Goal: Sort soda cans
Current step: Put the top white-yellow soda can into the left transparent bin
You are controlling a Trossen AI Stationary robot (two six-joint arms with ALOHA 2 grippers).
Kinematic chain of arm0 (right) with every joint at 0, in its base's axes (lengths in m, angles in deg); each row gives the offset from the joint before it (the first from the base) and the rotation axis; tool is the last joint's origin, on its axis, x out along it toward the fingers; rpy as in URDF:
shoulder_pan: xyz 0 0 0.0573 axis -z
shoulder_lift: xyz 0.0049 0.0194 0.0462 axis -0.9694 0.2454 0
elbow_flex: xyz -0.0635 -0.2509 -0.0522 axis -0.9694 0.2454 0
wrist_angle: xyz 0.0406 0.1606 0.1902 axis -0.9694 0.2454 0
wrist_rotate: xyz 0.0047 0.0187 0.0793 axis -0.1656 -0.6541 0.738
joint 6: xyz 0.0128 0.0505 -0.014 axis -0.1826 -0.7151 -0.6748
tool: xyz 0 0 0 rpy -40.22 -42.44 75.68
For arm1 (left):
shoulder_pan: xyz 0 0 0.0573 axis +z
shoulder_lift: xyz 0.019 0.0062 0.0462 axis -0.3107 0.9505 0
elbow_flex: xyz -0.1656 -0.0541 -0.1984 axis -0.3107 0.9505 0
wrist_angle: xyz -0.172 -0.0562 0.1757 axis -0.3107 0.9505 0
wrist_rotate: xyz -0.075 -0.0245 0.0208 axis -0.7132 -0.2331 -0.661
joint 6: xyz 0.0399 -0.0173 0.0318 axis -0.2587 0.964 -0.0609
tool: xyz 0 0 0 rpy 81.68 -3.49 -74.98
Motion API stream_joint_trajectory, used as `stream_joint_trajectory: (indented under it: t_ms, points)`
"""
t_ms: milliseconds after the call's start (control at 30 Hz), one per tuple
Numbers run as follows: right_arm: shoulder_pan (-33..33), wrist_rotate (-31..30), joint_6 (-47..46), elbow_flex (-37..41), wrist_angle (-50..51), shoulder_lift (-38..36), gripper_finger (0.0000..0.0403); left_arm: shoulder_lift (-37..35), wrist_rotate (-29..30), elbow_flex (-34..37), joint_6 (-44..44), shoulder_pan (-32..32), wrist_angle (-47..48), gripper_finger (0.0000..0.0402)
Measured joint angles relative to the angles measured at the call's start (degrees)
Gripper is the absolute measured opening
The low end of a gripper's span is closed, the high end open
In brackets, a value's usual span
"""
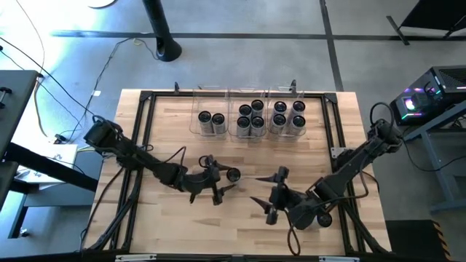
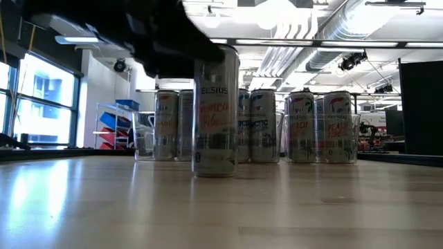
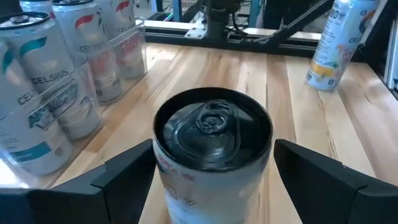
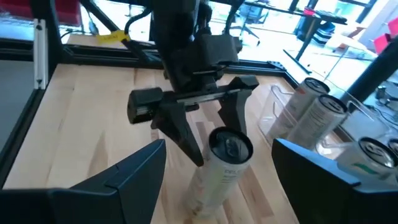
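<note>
One soda can [image 1: 233, 175] stands upright on its base in the middle of the wooden table, with a dark top and a pale side [image 3: 211, 143]. My left gripper [image 1: 224, 175] is open around it, one finger [image 3: 124, 171] on each side, with no clear gap to the can wall on either. My right gripper [image 1: 266, 187] is open with nothing in it. It is raised to the can's right and faces the can [image 4: 224, 162]. More soda cans stand in three clear bins [image 1: 250, 116] at the far edge.
The left bin [image 1: 211, 120] holds two cans, while the middle and right bins [image 1: 289, 115] hold several each. A black frame rail [image 1: 145, 131] runs round the table. In the left wrist view a pale can with a yellow label [image 3: 333, 43] stands farther off. Bare wood lies near the front edge.
</note>
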Motion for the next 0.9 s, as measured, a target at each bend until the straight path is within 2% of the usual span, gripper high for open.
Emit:
stream_joint_trajectory:
  t_ms: [333, 567, 700, 900]
  points:
    - [-0.6, -1.9, -4.0, 0.0, 3.0, 0.0, 0.0289, 2.8, -5.2, 0.0, -0.1, 3.4, -4.7, 0.031]
    - [-0.5, -1.9, -5.6, 0.1, 4.4, 0.0, 0.0289, 1.4, -5.7, -1.0, -2.2, 3.2, -3.7, 0.0254]
    - [-0.5, -1.9, -5.7, 0.1, 4.5, 0.0, 0.0289, -3.8, -5.7, -3.6, -3.3, 3.2, 2.8, 0.0245]
    - [-0.5, -1.8, -6.7, 0.1, 5.1, 0.1, 0.0289, -17.2, -2.4, -8.0, -12.0, 4.3, 15.7, 0.0245]
